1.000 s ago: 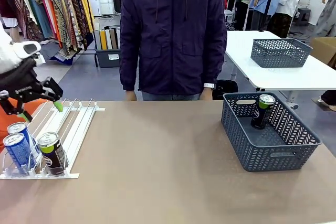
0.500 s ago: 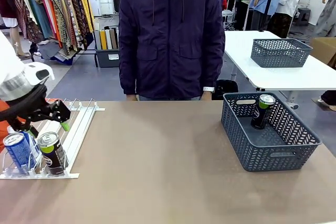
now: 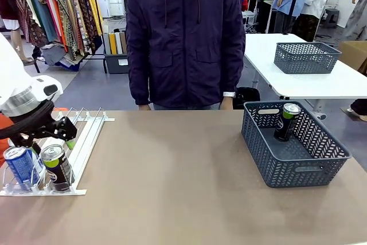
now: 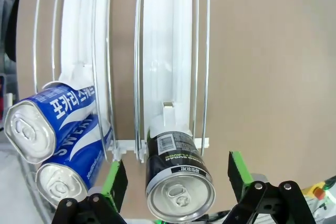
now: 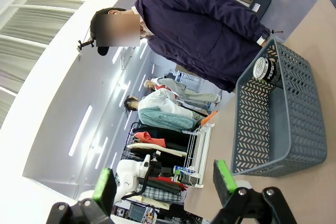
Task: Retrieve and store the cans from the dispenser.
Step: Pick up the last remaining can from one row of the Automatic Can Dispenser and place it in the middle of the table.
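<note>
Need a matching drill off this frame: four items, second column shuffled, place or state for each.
1 left gripper
2 front blue can
3 left-side black can
4 right-side black can

A in the grey basket
B dispenser lane left of a black can, front view
C open
D between the fingers in the left wrist view, not gripped

Pairs: 1-C, 2-B, 3-D, 4-A
</note>
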### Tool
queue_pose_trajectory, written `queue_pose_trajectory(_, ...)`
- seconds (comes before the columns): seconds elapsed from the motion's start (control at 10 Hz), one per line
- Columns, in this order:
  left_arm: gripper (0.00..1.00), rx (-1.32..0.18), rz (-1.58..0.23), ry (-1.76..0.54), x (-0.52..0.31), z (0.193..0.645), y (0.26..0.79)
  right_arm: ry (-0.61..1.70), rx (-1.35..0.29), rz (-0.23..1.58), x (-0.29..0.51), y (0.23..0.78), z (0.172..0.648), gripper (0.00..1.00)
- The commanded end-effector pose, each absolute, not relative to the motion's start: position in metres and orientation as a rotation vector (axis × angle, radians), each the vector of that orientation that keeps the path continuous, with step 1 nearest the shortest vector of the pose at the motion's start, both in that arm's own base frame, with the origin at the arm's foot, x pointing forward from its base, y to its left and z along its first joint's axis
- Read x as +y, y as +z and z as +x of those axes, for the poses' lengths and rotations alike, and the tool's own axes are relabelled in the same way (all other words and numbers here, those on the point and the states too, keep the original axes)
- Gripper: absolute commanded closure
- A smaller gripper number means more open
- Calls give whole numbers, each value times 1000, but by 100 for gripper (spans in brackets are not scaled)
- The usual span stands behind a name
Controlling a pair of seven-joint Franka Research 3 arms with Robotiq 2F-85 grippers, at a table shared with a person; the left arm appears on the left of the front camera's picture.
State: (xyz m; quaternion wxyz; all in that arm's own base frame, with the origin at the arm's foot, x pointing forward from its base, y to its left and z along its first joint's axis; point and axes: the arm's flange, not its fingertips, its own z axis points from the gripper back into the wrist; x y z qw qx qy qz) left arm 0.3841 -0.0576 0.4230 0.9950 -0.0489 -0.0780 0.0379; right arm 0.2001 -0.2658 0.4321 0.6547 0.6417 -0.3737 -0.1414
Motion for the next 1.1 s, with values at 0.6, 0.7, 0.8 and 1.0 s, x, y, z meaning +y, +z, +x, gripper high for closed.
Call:
queue_pose_trajectory(0.6, 71, -91, -37, 17, -66, 378, 408, -321, -857, 1466, -265, 438, 201, 0)
queue_pose_trajectory(0.7, 100, -89, -26, 16, -66, 379, 408, -321, -857, 1466, -265, 438, 201, 0)
queue_pose_trajectory(0.8, 100, -83, -22, 14, -66, 379, 409, -321, -857, 1466, -265, 438, 201, 0)
queue_pose_trajectory(1.0, 100, -77, -16, 17, -67, 379, 409, -321, -857, 1466, -265, 438, 201, 0)
